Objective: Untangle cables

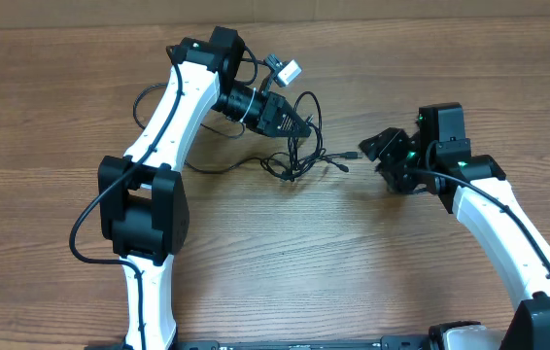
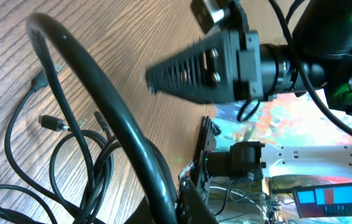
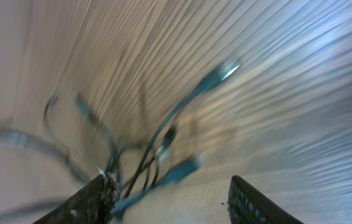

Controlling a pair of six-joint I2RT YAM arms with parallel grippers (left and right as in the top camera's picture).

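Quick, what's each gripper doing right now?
Left gripper: closed; whether it grips the cables cannot be told.
Right gripper: open, nothing held.

Brown wood-grain counter (image 1: 285, 282), boards running left to right. Past its edge in the left wrist view, small screen (image 2: 325, 198) showing blue and red panels.

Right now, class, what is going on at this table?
Two robot arms are working on a tangle of thin black cables on the wooden table. The left gripper is shut at the tangle's upper edge; whether it pinches a strand is unclear. The right gripper stands open beside the plug ends.
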